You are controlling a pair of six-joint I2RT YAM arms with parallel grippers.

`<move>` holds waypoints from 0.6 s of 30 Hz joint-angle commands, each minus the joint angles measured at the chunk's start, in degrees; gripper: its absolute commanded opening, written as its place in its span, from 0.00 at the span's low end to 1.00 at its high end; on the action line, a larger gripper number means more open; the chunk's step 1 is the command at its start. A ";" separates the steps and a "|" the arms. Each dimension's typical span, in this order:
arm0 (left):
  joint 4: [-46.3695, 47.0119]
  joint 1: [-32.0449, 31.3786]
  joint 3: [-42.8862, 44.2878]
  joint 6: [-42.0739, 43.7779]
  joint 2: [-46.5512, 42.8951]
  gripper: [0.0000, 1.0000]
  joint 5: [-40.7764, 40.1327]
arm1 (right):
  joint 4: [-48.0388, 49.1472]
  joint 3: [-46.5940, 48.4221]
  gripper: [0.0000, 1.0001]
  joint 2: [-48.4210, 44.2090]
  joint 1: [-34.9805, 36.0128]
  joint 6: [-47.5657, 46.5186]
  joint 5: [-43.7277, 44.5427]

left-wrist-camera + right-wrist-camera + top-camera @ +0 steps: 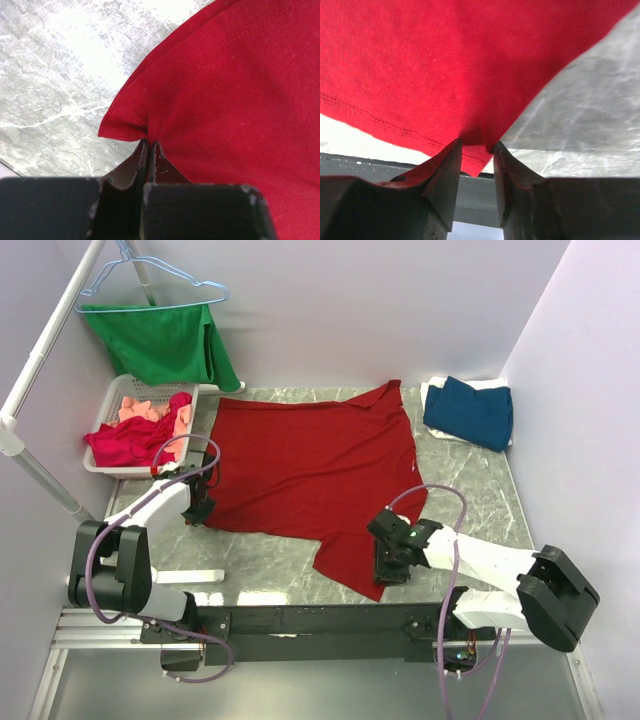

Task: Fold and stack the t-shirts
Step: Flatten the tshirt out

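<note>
One deep-red t-shirt (310, 465), soft knit with a stitched hem, lies spread on the grey marbled table (270, 560). The left gripper (149, 145) is clamped on its left edge and the right gripper (476, 145) is closing on the corner of its near sleeve. At far right, a folded dark blue t-shirt (470, 412) covers what appears to be a white t-shirt (432, 392). At far left, a white basket (104, 412) holds one crimson t-shirt (125, 445) and one salmon-pink t-shirt (145, 408).

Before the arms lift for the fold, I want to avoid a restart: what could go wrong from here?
1. The left gripper pinches only a small tuck at the edge of the deep-red t-shirt, so the cloth may slip out under tension.
2. The right gripper is closing on just the near corner tip, which is equally little cloth.
3. The shirt's far sleeve lies close to the folded dark blue t-shirt, so a wide swing might drag it.
</note>
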 commanded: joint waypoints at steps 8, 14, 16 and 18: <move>-1.11 -0.12 0.85 0.98 -1.38 0.01 -1.43 | -1.15 -0.07 0.04 5.78 5.18 5.12 1.82; -2.95 -0.21 1.46 1.42 -3.39 0.01 -2.04 | -10.81 2.66 0.00 0.60 6.14 10.04 9.45; -4.18 -0.21 1.64 1.68 -4.36 0.01 -1.96 | -16.08 4.24 0.00 -4.03 6.06 11.10 10.87; -5.59 -0.21 1.55 1.59 -6.21 0.01 -1.78 | -22.15 6.17 0.00 -7.39 6.06 13.12 13.06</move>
